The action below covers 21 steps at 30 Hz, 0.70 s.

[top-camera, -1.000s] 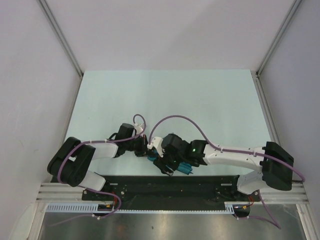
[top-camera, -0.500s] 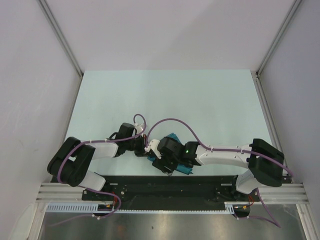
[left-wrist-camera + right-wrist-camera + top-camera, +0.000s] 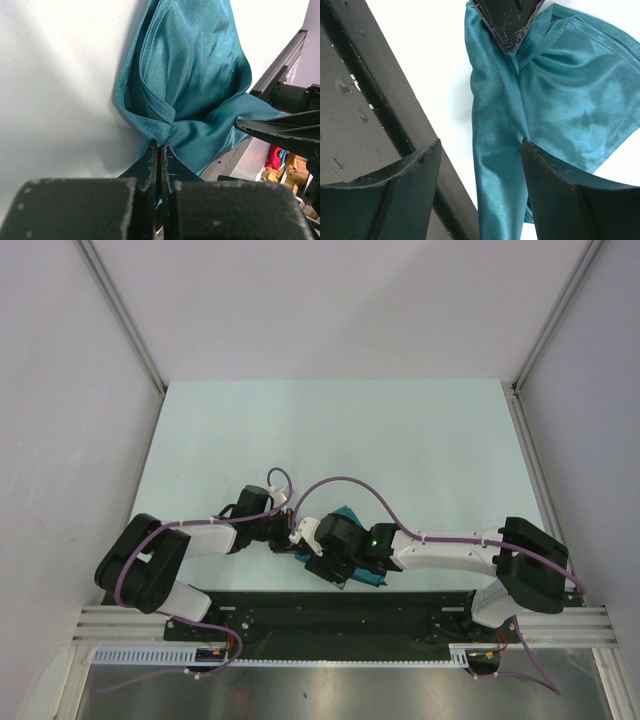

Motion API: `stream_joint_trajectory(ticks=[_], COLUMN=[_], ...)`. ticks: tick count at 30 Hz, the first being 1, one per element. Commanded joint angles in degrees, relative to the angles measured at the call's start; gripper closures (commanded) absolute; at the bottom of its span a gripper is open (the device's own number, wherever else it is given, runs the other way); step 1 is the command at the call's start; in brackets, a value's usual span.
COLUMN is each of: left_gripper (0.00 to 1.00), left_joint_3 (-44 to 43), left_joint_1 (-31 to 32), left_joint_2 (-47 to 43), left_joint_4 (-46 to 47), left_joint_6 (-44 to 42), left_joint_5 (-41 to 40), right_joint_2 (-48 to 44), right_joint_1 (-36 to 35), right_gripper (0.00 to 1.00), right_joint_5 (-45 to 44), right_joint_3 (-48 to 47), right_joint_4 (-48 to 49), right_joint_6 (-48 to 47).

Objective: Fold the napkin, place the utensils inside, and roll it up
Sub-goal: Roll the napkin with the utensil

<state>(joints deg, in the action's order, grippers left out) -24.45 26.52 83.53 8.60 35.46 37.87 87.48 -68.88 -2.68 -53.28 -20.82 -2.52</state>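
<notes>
Teal napkin (image 3: 200,75) bunched beside black rail (image 3: 365,90) — left fingers (image 3: 148,170) pinch it, right fingers (image 3: 405,185) apart

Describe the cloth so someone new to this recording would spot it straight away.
On the pale table, look at the near edge by the black rail. The napkin sits bunched there, one hemmed fold pinched in the shut left gripper, with the open right gripper close by. It is the only teal, shiny fabric in view.
</notes>
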Motion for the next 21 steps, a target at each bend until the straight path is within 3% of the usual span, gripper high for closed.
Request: stream_joint_trajectory(ticks=[1, 16, 18, 21], left_gripper=[1.00, 1.00, 1.00, 1.00], left_joint_3=[-0.6, -1.3, -1.5, -1.7], left_joint_1=[0.3, 0.4, 0.4, 0.4], left_joint_2=[0.6, 0.3, 0.2, 0.1], left_joint_4=[-3.2, -3.7, -3.7, -3.8], left_joint_6=[-2.6, -2.7, -2.8, -2.8], left_joint_5=[-1.4, -1.2, -1.1, -1.1], right_joint_2=[-0.4, 5.2, 5.9, 6.9], right_joint_1=[-0.1, 3.2, 3.4, 3.4], right_gripper=[0.30, 0.34, 0.36, 0.52], right_joint_5=[-2.2, 1.0, 1.7, 2.1], right_joint_3=[-0.3, 2.9, 2.8, 2.8], right_joint_4=[1.0, 4.1, 4.2, 3.6], right_joint_6=[-1.3, -0.6, -0.2, 0.2])
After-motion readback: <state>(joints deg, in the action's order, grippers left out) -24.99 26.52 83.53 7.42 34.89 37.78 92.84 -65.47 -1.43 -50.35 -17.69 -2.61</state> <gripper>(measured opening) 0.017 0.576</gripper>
